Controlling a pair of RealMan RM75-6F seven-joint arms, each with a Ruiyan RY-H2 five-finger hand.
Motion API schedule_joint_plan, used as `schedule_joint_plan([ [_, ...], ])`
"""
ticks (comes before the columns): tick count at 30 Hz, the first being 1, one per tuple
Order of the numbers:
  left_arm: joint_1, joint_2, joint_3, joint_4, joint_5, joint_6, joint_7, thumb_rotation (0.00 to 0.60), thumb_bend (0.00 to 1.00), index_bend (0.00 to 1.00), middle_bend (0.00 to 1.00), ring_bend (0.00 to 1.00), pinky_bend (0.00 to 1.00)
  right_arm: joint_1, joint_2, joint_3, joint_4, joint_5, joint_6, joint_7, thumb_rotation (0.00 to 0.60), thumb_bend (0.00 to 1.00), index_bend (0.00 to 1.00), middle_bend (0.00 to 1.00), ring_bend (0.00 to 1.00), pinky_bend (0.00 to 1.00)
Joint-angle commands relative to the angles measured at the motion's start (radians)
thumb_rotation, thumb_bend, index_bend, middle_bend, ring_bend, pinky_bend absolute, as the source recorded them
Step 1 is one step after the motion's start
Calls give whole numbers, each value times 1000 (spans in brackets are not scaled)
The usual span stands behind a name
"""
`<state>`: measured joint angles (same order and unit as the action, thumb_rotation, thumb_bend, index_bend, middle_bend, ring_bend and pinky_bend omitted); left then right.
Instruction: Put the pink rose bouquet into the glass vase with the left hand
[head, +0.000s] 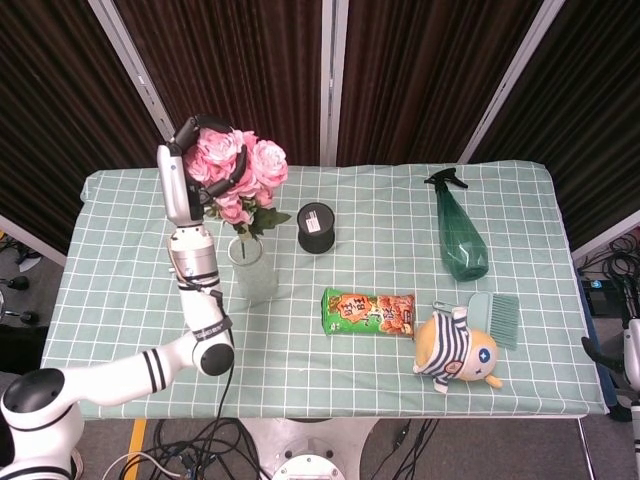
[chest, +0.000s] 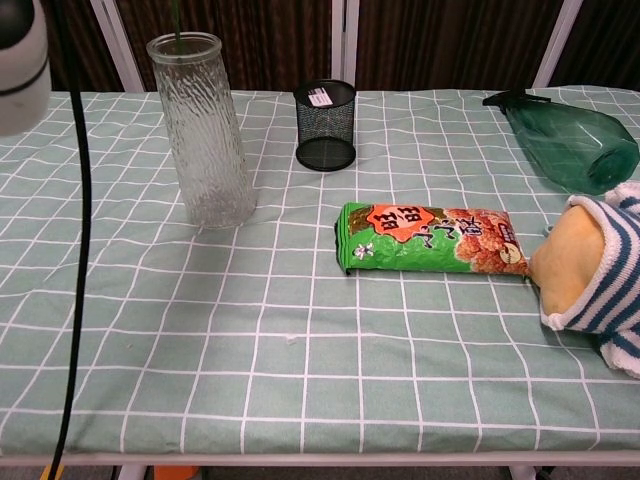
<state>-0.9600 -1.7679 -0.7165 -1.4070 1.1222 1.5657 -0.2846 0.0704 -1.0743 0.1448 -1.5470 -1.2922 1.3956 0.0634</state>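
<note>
My left hand (head: 200, 165) grips the pink rose bouquet (head: 246, 172) and holds it upright above the glass vase (head: 251, 270). The stems point down at the vase mouth, and a thin green stem shows just above the vase (chest: 203, 130) rim in the chest view. Whether the stem tips are inside the vase I cannot tell. The chest view shows only the left forearm (chest: 22, 65) and a cable at the left edge. Of my right arm (head: 632, 365) only a part at the right edge shows; the hand's black fingers are in sight.
A black mesh pen cup (head: 316, 227) stands right of the vase. A green snack bag (head: 368, 311) lies in the middle. A green spray bottle (head: 459, 232), a green brush (head: 495, 315) and a striped plush doll (head: 455, 350) are on the right of the checked tablecloth (head: 120, 250).
</note>
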Motion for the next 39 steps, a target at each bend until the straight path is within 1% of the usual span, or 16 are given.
schedule_joint_plan([
  [1,34,-25,39,7,-7,8,-18,600,287,507,505,602,784,3,-3,1,3,3,-6,0,600,148,0,0,0,0],
  [4,68,-44,74,14,-17,6,-34,600,287,496,495,597,782,8,-7,2,4,6,-15,-3,600,148,0,0,0,0],
  [6,86,-50,87,12,-26,-6,-48,600,285,460,469,570,761,11,-9,1,0,1,-15,-9,600,148,0,0,0,0],
  [9,108,-42,105,-2,-30,-34,-58,600,254,307,345,440,648,13,-12,-1,-6,-4,-15,-19,600,149,0,0,0,0],
  [10,114,-39,110,-7,-27,-40,-60,600,239,238,283,370,584,13,-12,-2,-7,-3,-16,-21,600,149,0,0,0,0],
  [12,125,-31,120,-11,-17,-44,-55,600,211,147,187,256,472,13,-11,-1,-12,2,-18,-25,600,148,0,0,0,0],
  [14,134,-26,125,-13,-5,-43,-58,600,175,86,76,158,361,13,-9,0,-16,6,-20,-24,600,148,0,0,0,0],
  [17,148,-14,121,-26,19,-39,-87,600,136,72,7,98,279,14,-7,1,-18,9,-21,-28,600,149,0,0,0,0],
  [19,158,1,119,-36,39,-37,-106,600,115,72,1,84,252,14,-6,2,-22,9,-21,-27,600,149,0,0,0,0],
  [24,192,63,117,-79,88,-13,-87,600,94,72,1,81,242,14,-3,2,-30,2,-15,-32,600,149,0,0,0,0],
  [27,229,125,122,-115,117,6,-56,600,92,72,5,81,244,13,0,2,-35,-2,-8,-34,600,148,0,0,0,0],
  [30,282,197,138,-136,153,31,-36,600,92,73,16,80,244,11,2,1,-38,-8,0,-35,600,149,0,0,0,0],
  [33,354,274,176,-157,163,33,-26,600,90,82,52,81,245,8,0,-1,-37,-11,5,-35,600,148,0,0,0,0],
  [36,440,349,246,-181,165,23,-17,600,89,94,77,81,243,6,-4,-3,-31,-15,10,-33,600,149,0,0,0,0],
  [39,523,405,332,-190,178,17,-14,600,91,153,134,98,250,4,-10,-7,-25,-25,15,-36,600,149,0,0,0,0],
])
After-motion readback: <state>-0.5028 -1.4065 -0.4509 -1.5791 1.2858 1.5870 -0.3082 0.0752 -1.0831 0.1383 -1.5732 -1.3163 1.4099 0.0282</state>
